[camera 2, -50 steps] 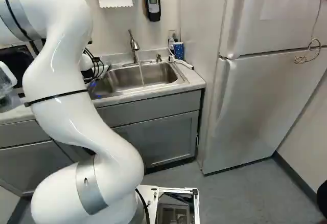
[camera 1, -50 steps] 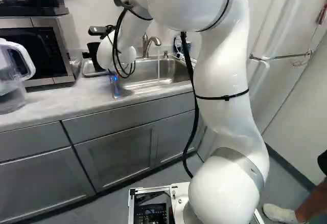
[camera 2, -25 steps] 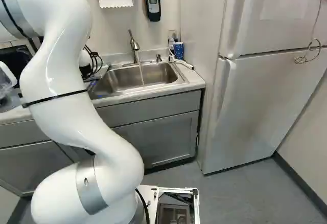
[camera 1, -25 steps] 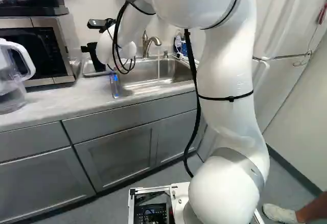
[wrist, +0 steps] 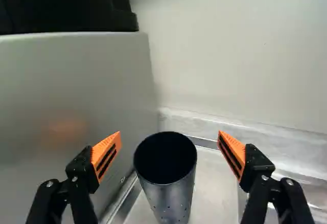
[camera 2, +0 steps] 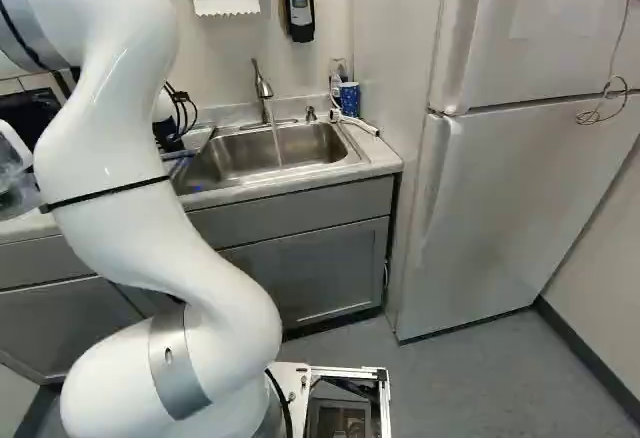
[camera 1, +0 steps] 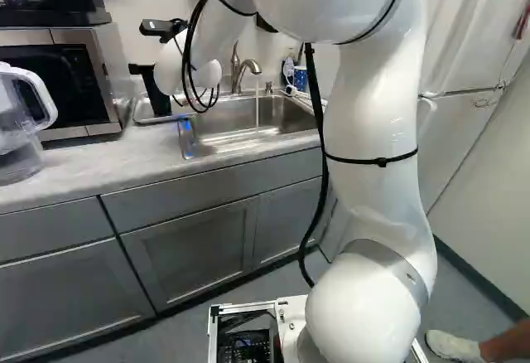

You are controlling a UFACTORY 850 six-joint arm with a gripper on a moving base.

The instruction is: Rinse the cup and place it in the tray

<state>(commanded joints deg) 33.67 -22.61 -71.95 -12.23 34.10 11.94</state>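
My gripper (camera 1: 142,70) is over the counter between microwave and sink in the left base view, its fingertips too small to make out there. In the wrist view the gripper (wrist: 169,143) is open, its orange pads well apart. A dark speckled cup (wrist: 176,203) stands upright, mouth up, between and beyond the fingers, with a gap on each side. Under it is the pale metal tray (wrist: 210,183), whose edge also shows as the tray (camera 1: 142,117) left of the sink. Water runs from the faucet (camera 2: 263,86) into the sink (camera 2: 275,154).
The microwave (camera 1: 83,77) stands close beside the tray, its side wall next to the cup in the wrist view. A clear pitcher (camera 1: 21,156) is on the counter. A blue patterned cup (camera 2: 349,98) stands behind the sink's far corner. The fridge (camera 2: 510,198) is at the right.
My arm has swung slightly, its upper part shifting right in the left base view and left in the right base view. The gripper has edged toward the microwave. The base has stayed put.
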